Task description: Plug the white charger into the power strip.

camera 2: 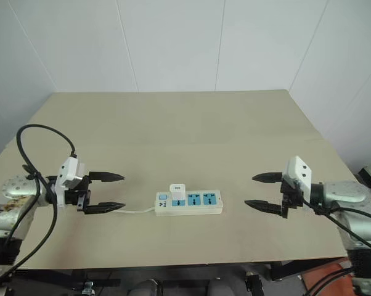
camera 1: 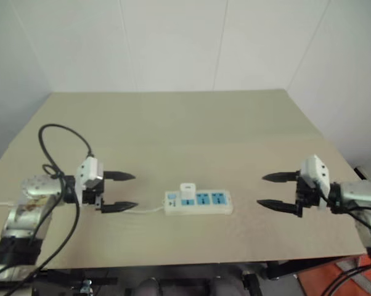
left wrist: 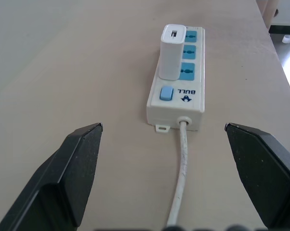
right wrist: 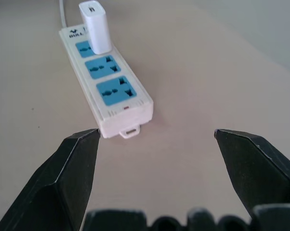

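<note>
The power strip (camera 1: 198, 203) lies flat near the table's front middle, its thin cord (camera 1: 147, 210) running off to the left. The white charger (camera 1: 187, 192) stands upright in the socket nearest the switch end; the other two blue sockets are bare. The left wrist view shows the charger (left wrist: 172, 51) seated in the power strip (left wrist: 177, 94), and so does the right wrist view, charger (right wrist: 97, 26) on power strip (right wrist: 108, 82). My left gripper (camera 1: 119, 192) hangs open to the left of the strip, holding nothing. My right gripper (camera 1: 274, 190) hangs open well to the right, also holding nothing.
The beige table (camera 1: 185, 132) stretches back to white walls. A black cable (camera 1: 62, 132) loops up from my left arm. The front edge of the table lies close in front of the strip, and a red-orange object (camera 1: 333, 280) sits below the right corner.
</note>
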Robot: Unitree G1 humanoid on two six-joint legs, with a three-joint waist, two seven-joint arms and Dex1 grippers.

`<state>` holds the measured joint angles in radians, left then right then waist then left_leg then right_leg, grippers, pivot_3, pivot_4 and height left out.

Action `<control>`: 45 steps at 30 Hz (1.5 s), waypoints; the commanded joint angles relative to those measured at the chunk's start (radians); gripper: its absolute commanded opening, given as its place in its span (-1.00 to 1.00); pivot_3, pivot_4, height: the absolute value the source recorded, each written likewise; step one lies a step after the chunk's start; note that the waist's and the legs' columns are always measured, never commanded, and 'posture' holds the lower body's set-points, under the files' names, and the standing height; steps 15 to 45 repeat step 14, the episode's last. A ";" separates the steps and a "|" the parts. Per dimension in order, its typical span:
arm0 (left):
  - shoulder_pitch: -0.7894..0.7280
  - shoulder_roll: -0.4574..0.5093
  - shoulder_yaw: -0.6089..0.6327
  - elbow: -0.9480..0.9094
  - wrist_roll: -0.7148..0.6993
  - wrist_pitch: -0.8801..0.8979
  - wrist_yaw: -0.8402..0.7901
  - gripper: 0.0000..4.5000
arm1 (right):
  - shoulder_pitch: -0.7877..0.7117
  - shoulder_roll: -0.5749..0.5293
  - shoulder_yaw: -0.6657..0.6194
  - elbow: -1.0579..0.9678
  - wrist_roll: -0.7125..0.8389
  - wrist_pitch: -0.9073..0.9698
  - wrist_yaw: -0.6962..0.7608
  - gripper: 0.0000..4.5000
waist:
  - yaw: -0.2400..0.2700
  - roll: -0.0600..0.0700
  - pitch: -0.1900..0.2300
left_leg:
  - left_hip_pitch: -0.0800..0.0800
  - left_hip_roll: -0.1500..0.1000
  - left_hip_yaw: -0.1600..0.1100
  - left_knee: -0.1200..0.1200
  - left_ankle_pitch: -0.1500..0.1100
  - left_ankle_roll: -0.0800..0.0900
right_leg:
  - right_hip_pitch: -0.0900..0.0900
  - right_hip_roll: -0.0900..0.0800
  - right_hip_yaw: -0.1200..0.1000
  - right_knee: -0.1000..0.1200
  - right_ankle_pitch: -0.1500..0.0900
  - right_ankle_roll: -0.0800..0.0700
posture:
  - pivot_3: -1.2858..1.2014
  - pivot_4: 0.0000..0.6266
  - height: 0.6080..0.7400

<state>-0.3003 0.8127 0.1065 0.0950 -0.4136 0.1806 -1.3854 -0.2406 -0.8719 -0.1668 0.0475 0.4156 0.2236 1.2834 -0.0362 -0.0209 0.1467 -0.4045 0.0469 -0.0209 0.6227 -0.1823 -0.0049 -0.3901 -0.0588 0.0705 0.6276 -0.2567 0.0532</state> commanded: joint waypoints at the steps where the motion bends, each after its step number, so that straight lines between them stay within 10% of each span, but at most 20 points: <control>1: 0.019 -0.001 0.028 -0.068 -0.032 0.019 0.034 0.96 | 0.007 -0.016 -0.043 -0.036 0.026 0.010 -0.016 1.00 | 0.001 0.000 0.000 | 0.000 0.000 0.000 0.000 0.000 0.000 | 0.000 0.000 0.000 0.000 0.000 0.000 | 0.03 -0.52 1.00; 45: 0.012 -0.002 0.004 -0.075 -0.039 0.025 0.038 0.96 | 0.020 -0.025 -0.046 -0.050 0.033 0.013 -0.011 1.00 | 0.011 0.000 0.000 | -0.001 0.000 0.001 0.000 0.000 0.000 | 0.000 0.000 0.000 -0.001 0.000 0.000 | 0.03 -0.52 1.00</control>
